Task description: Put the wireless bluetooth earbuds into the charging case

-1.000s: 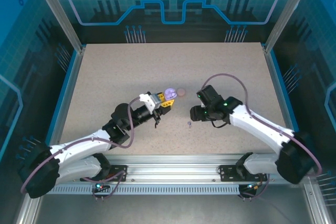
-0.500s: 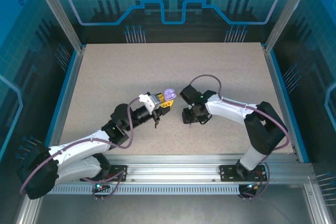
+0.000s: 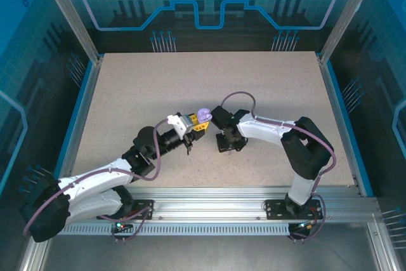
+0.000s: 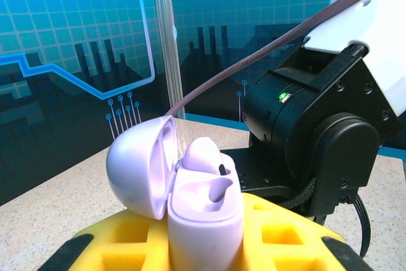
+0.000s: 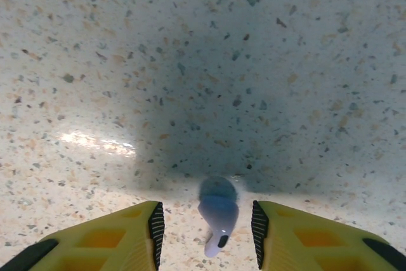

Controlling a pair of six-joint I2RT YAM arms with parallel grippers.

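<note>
Left arm: reaching diagonally toward the counter's (image 5: pixel 190 61) middle, left end effector (image 3: pixel 195 125) clamped on the lilac charging case (image 4: pixel 203 207), lid open.
Right arm: elbow folded, right end effector (image 5: pixel 206 228) pointing down, fingers parted around the lilac earbud (image 5: pixel 217 211) on the counter, gaps both sides.

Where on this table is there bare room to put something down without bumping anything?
The table's far half is bare, as are strips along both side edges. The middle is crowded: the left hand holds the open lilac case close beside the right hand, which straddles a lilac earbud.
</note>
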